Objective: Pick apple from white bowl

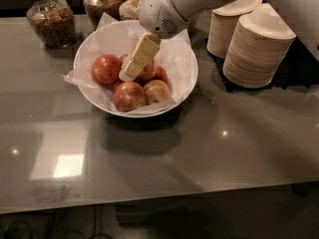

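Note:
A wide white bowl (83,48) lined with crinkled white paper stands on the grey table at the back centre. It holds several red-yellow apples: one on the left (105,68), one in front (129,96), one at the front right (157,90). More lie in the middle, partly hidden by the gripper. My gripper (128,72), with tan pads on a white arm, reaches down from the upper right into the bowl. Its tip is at the middle apples, just right of the left apple.
Two tall stacks of tan disposable bowls (259,54) (230,26) stand on a dark mat right of the bowl. Glass jars of brown snacks (50,21) (102,5) line the back edge. The table's front edge runs along the bottom.

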You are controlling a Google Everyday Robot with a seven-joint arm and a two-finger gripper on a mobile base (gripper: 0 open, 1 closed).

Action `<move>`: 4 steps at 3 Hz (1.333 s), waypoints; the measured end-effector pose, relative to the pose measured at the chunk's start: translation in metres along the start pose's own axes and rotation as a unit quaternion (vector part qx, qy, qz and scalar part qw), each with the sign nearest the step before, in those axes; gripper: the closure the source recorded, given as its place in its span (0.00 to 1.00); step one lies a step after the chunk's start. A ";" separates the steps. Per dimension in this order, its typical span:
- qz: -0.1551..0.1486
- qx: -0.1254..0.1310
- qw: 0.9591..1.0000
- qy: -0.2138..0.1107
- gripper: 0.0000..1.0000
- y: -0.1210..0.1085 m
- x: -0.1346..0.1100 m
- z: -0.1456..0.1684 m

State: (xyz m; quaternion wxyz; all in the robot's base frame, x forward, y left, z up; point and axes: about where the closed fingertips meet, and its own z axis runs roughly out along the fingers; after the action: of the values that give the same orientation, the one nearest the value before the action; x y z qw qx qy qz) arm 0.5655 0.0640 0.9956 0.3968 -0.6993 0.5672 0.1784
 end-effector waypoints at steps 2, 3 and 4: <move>-0.011 -0.026 1.000 0.014 0.16 -0.012 0.003 0.035; -0.022 -0.030 0.999 0.028 0.16 -0.018 0.009 0.045; -0.026 -0.031 0.998 0.042 0.18 -0.024 0.019 0.052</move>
State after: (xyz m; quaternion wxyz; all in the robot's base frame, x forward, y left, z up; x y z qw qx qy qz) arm 0.6042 0.0916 0.9584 0.3552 -0.7327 0.5591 0.1562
